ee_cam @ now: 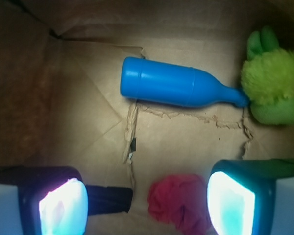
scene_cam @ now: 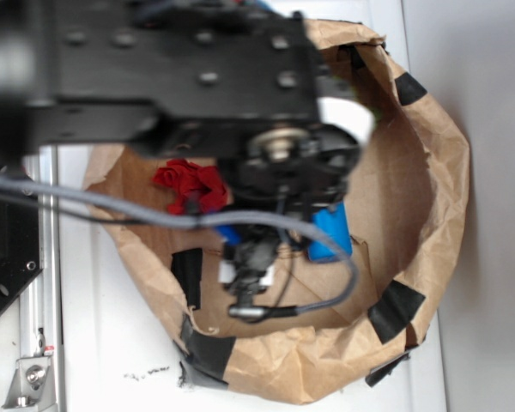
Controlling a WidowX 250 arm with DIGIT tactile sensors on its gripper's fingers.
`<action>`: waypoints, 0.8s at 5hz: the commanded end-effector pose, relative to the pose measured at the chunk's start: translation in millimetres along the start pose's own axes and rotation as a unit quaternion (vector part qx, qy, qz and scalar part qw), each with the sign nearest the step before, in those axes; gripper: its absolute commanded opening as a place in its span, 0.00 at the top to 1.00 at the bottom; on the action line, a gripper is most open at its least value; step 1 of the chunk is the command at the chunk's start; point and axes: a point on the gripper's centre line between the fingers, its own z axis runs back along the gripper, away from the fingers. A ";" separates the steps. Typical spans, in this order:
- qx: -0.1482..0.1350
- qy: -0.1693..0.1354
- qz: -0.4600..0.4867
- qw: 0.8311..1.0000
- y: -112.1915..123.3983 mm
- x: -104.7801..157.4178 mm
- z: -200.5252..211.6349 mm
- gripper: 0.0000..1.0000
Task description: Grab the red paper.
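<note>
Your claw point(ee_cam: 147, 203) is spread wide; the red paper point(ee_cam: 179, 201) lies between its fingers, nearer the right one, inside the paper bag point(scene_cam: 429, 172).

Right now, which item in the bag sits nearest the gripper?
The red paper, lying between the gripper fingers; the blue bottle and green plush toy lie farther off.

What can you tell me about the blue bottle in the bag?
The bottle is bright blue, smooth and plastic-looking, with a wide round body that narrows to a thin neck. It lies on its side on the brown bag floor. In the wrist view its flat bottom points left and its neck tip reaches the fuzzy green toy. Nothing grips it. The exterior view shows only a part of it under the arm.
</note>
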 end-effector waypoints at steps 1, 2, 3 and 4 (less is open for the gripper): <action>0.009 -0.002 0.016 1.000 2.7 -24.0 4.1 0.00; 0.023 0.011 0.021 0.999 9.1 -26.9 -12.6 0.00; 0.031 0.015 0.035 0.999 20.6 -29.7 -28.1 0.00; 0.037 0.025 0.045 0.998 32.6 -29.2 -46.4 0.00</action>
